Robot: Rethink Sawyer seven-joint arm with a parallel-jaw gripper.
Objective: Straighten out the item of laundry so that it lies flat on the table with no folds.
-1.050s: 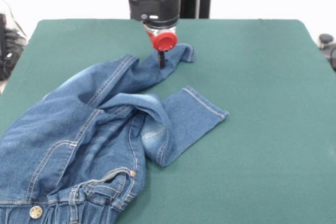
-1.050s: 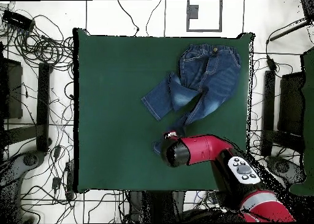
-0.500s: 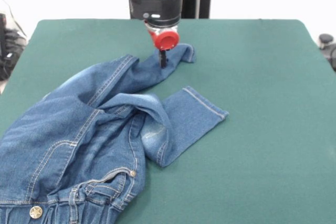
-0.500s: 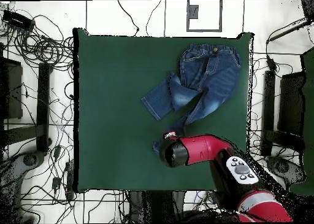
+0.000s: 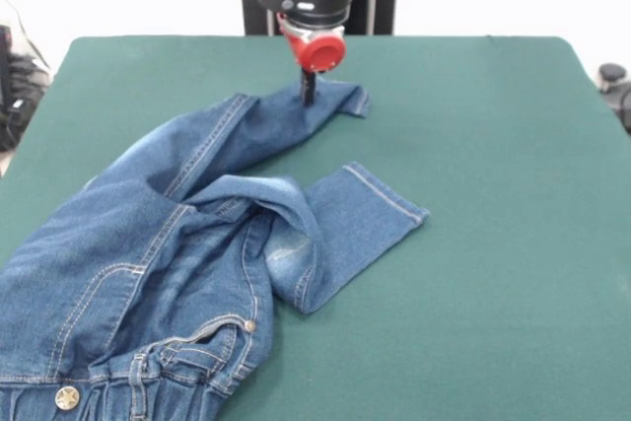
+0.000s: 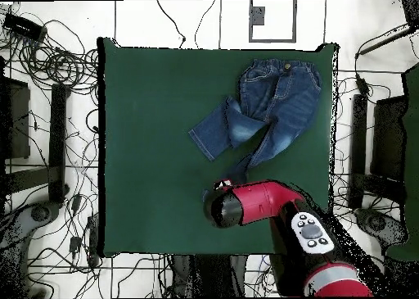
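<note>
1. The waistband with its metal button (image 5: 67, 398) is at the near left edge of the green table (image 5: 493, 244), gathered and wrinkled
2. The jeans (image 5: 168, 253) lie crumpled; one leg (image 5: 345, 224) is folded across the middle, its hem pointing to the right
3. The other leg (image 5: 256, 130) stretches toward the far side
4. The gripper (image 5: 308, 94) stands on this leg near its hem, its tips closed together on the denim
</note>
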